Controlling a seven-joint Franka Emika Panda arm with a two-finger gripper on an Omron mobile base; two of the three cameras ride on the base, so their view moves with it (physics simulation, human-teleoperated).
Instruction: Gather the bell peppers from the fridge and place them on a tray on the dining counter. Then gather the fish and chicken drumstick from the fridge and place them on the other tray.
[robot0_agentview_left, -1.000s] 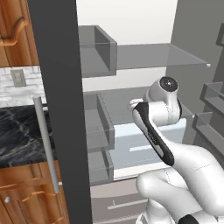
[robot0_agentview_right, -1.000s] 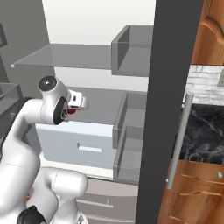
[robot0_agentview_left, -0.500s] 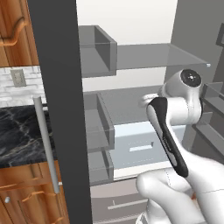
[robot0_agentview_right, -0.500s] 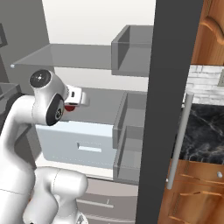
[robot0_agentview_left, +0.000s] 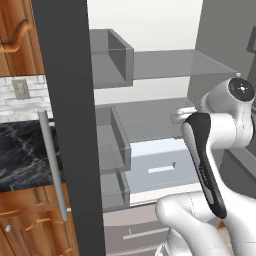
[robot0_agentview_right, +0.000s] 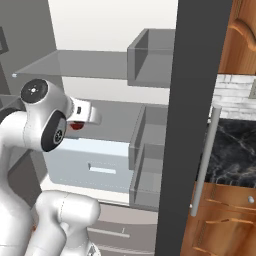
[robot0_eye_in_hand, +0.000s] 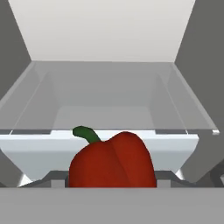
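Observation:
A red bell pepper (robot0_eye_in_hand: 113, 159) with a green stem sits right at the bottom of the hand view, between the fingertips of my gripper (robot0_eye_in_hand: 113, 180), which is shut on it. From the right base view, a bit of the same red bell pepper (robot0_agentview_right: 75, 126) peeks out under the white hand (robot0_agentview_right: 84, 115), held in front of the fridge's middle shelf. In the left base view the hand (robot0_agentview_left: 182, 116) sticks out from behind the arm's dark forearm. Trays, fish and chicken drumstick are out of view.
The fridge stands open, with a glass shelf (robot0_agentview_left: 175, 65) above and a pale drawer (robot0_agentview_left: 160, 162) below the hand. A dark fridge door edge (robot0_agentview_left: 65, 125) with grey bins (robot0_agentview_left: 112, 145) is on the left. A marble counter (robot0_agentview_right: 232, 145) lies beyond.
The arm's upper joint has swung up and outward from the shelves. The hand has moved with it, still holding the red pepper.

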